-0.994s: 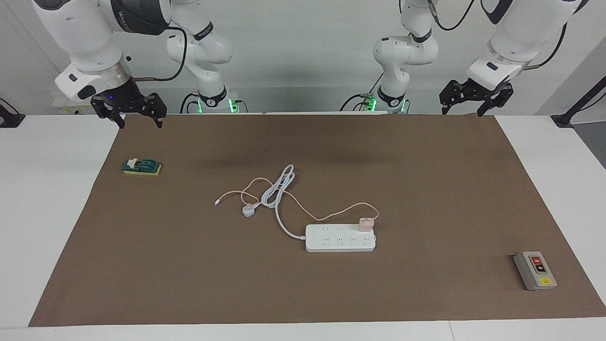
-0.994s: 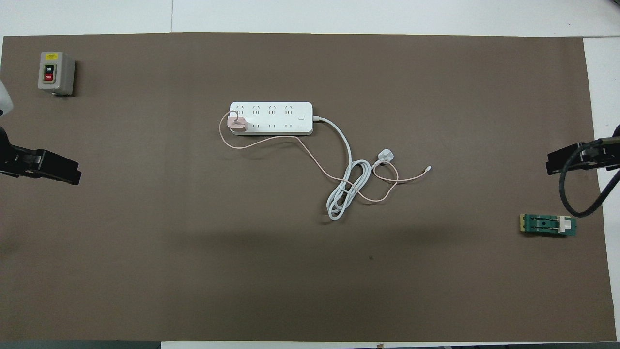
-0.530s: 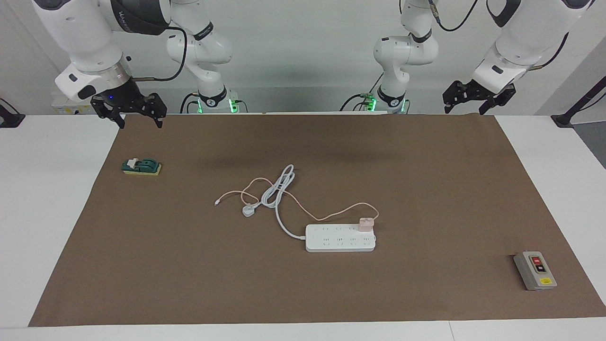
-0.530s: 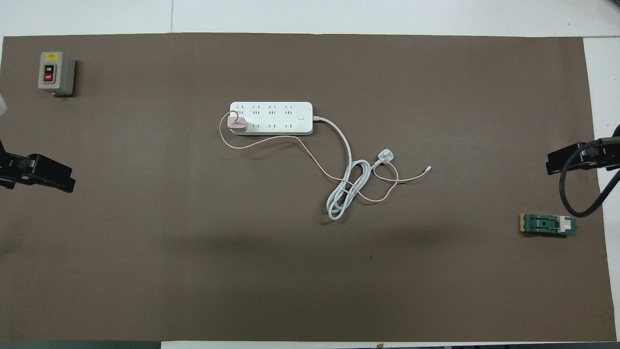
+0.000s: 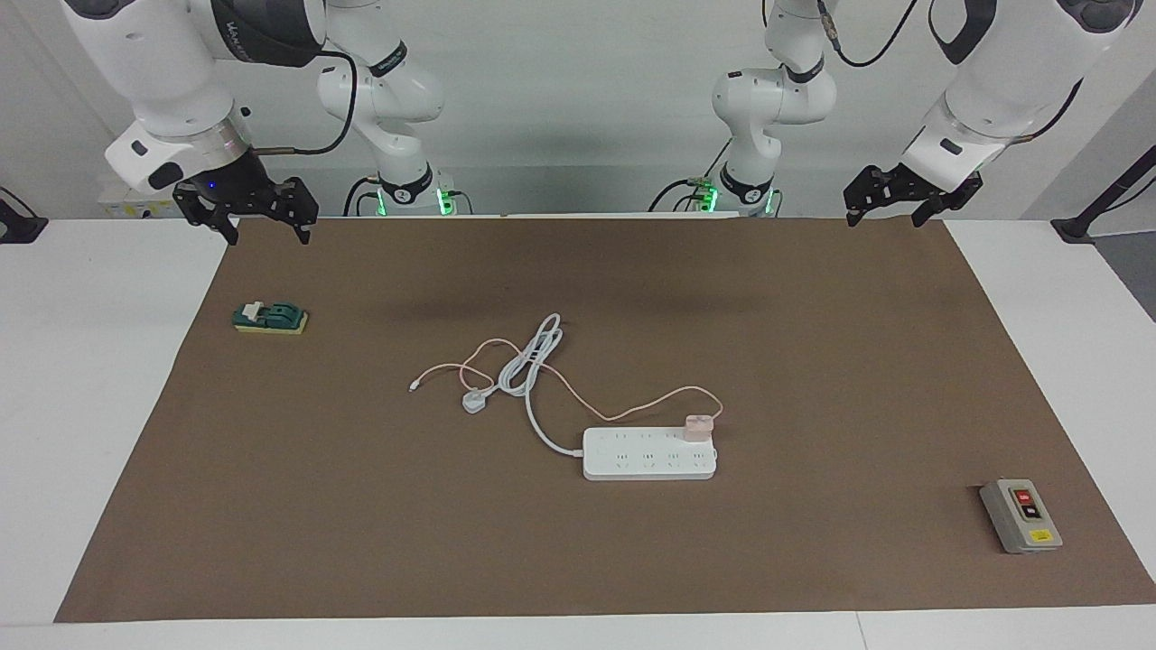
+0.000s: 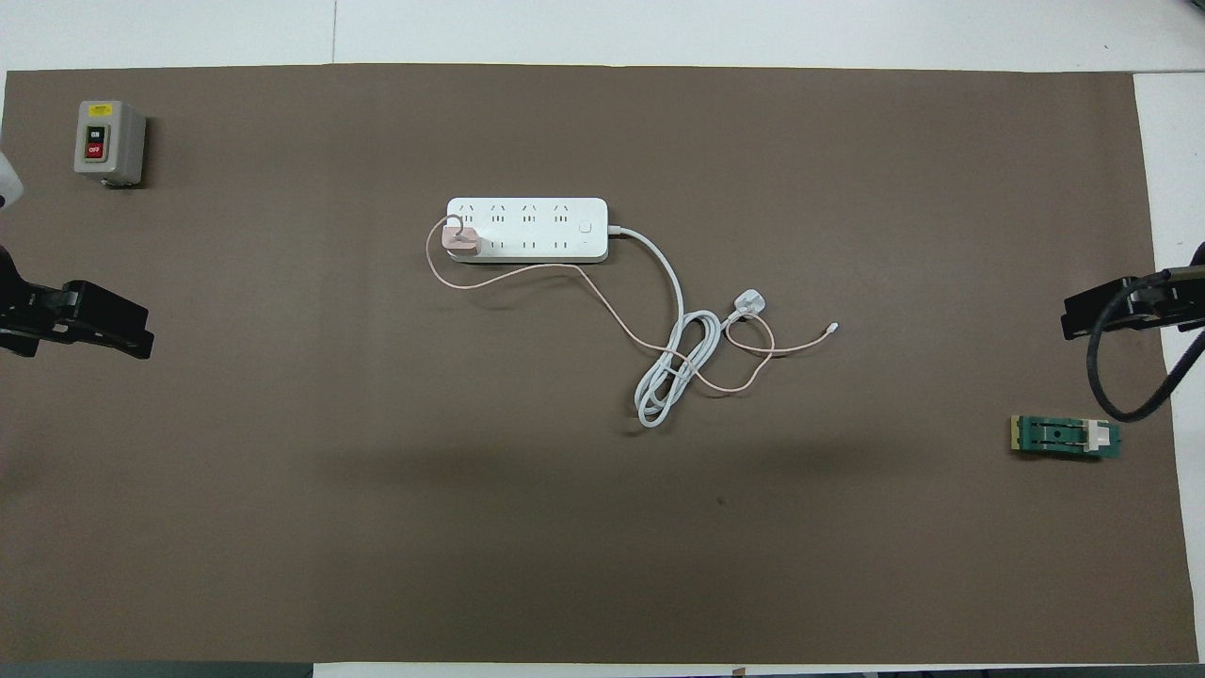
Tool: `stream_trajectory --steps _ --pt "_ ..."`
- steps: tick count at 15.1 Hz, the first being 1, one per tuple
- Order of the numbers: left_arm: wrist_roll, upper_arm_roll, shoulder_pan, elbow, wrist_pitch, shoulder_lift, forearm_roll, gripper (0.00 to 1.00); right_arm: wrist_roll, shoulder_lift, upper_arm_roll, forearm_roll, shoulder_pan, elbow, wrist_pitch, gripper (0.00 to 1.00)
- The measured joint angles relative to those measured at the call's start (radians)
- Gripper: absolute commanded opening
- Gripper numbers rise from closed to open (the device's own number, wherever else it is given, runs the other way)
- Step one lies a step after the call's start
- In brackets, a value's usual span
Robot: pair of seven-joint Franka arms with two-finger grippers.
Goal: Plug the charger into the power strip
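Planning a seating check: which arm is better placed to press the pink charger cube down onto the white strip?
Left, probably. The small pale pink cube-shaped charger sits on the long white power strip at its end toward the left arm. The left tool and right tool both hang open, empty.

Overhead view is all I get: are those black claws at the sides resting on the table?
Observer: No. The left gripper hangs in the air over the mat's left side, open and empty.
Operator: And the other one?
Observer: The right gripper hangs over the mat's right side, also open and empty.
Operator: Is the charger in?
Observer: The charger stands upright on the strip, its base against the top.
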Motion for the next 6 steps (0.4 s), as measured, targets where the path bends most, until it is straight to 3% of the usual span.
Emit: stream_trajectory --steps 6 --pt "-0.005 -0.049 0.064 0.001 0.011 -0.009 0.003 1.00 0.000 0.000 0.000 0.000 0.000 0.000 0.000 1.00"
